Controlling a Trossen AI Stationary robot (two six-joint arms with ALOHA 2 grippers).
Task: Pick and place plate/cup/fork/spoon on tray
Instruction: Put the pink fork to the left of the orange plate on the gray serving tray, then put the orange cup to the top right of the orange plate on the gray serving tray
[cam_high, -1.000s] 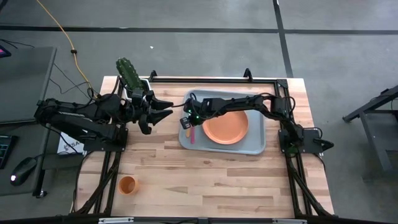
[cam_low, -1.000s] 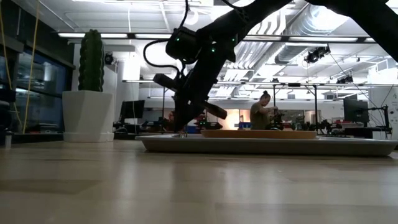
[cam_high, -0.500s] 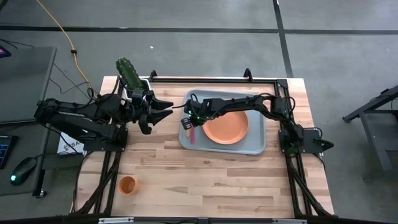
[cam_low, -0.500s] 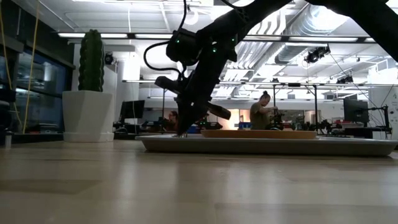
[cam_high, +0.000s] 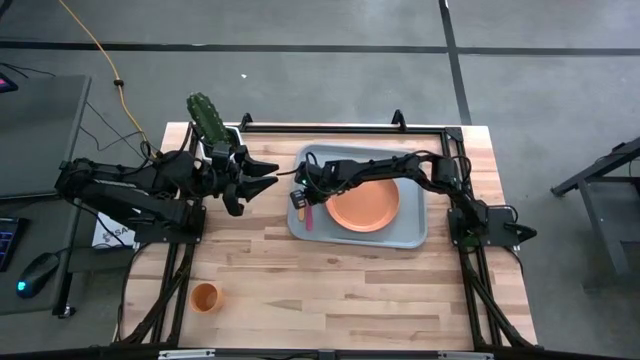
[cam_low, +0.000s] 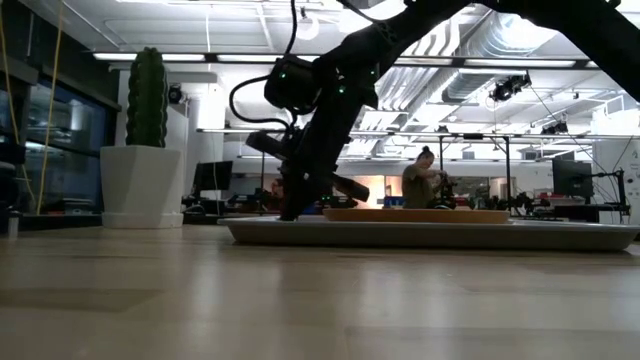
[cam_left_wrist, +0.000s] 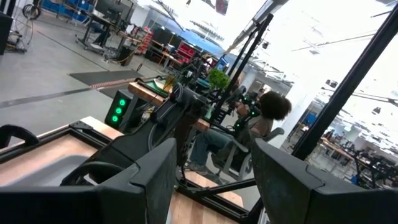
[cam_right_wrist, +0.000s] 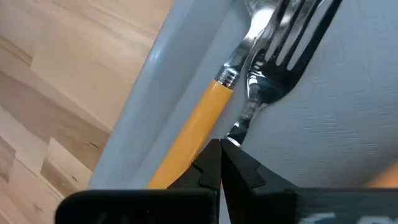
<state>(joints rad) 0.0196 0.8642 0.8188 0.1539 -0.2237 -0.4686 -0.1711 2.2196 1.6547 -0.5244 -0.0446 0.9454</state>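
Note:
The grey-blue tray (cam_high: 410, 232) lies on the table's right half with the orange plate (cam_high: 363, 203) in it. Along the tray's left rim lies the spoon (cam_right_wrist: 196, 121) with its orange-yellow handle, and the fork (cam_right_wrist: 292, 37) sits close beside it. My right gripper (cam_high: 300, 197) slants down over that rim, shut on the fork, whose pink handle (cam_high: 310, 216) sticks out toward the near edge. The orange cup (cam_high: 205, 297) stands on the table at the near left. My left gripper (cam_high: 270, 175) hangs open above the table, left of the tray, with nothing between its fingers. My right gripper pinches the fork where its thin metal neck (cam_right_wrist: 239, 124) meets the pink handle, between its two fingertips (cam_right_wrist: 208, 165). The fingers slant down from the table's right. The tines point away over the tray floor, beside the spoon's neck. Whether they rest on the tray I cannot tell.
A white pot with a green cactus (cam_high: 208, 120) stands at the table's far left edge, behind my left gripper. Bare wood stretches along the near half of the table. A person sits at a bench (cam_low: 420, 180) in the room beyond.

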